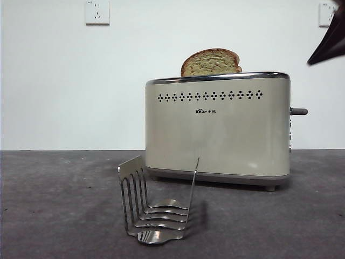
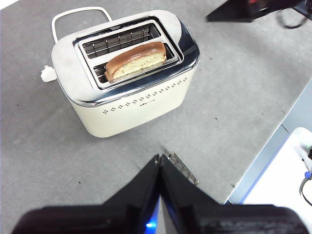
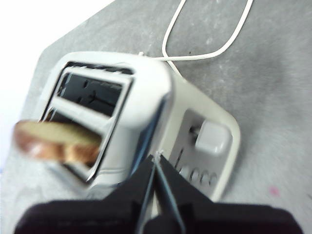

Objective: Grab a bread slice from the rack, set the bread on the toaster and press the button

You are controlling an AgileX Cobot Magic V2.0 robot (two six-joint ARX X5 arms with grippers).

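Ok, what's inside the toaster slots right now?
One slot of the toaster holds the slice of bread, its domed top sticking out above the rim. The other slot shows only bare wire guides. The bread's lower part is hidden inside.

Bright, even, diffuse light in all 3 views. Front view sharp, with a soft shadow beside the rack (image 1: 156, 202) and beneath the toaster (image 1: 218, 129). Glare on the chrome top rim in the left wrist view. Right wrist view blurred throughout, overexposed at one corner.
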